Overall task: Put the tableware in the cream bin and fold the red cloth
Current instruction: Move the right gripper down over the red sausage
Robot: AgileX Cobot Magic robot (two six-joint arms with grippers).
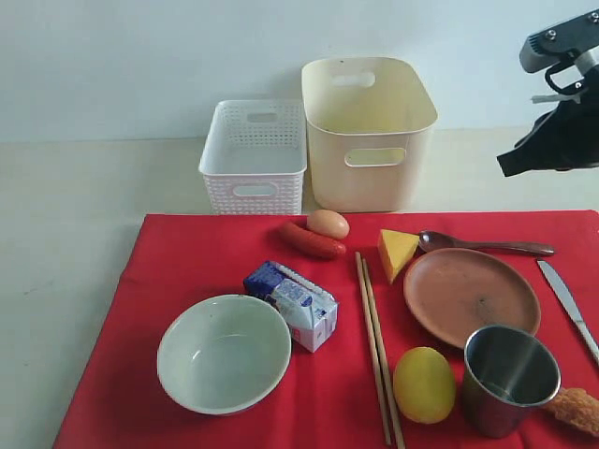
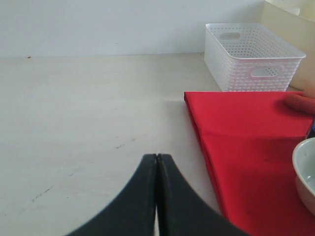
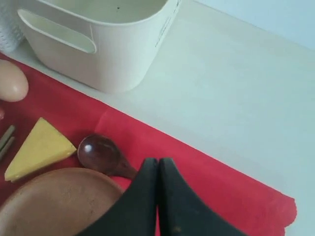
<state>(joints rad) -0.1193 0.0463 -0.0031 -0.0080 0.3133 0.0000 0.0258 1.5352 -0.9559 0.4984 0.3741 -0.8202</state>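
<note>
The red cloth (image 1: pixel 197 271) lies spread flat and carries the pale green bowl (image 1: pixel 223 353), brown plate (image 1: pixel 471 296), steel cup (image 1: pixel 508 377), chopsticks (image 1: pixel 377 346), dark spoon (image 1: pixel 482 245) and knife (image 1: pixel 568 304). Behind the cloth stands the cream bin (image 1: pixel 368 131), nothing visible inside. My right gripper (image 3: pixel 158 160) is shut and holds nothing, hovering over the cloth's back right part beside the spoon (image 3: pixel 98 152) and plate (image 3: pixel 59 201). My left gripper (image 2: pixel 156 156) is shut and holds nothing, over bare table left of the cloth (image 2: pixel 246 142); it is outside the exterior view.
A white perforated basket (image 1: pixel 255 154) stands left of the cream bin. On the cloth also lie an egg (image 1: pixel 328 224), sausage (image 1: pixel 311 240), cheese wedge (image 1: pixel 396 251), lemon (image 1: pixel 423 383), milk carton (image 1: pixel 292 303) and a fried piece (image 1: pixel 580 409).
</note>
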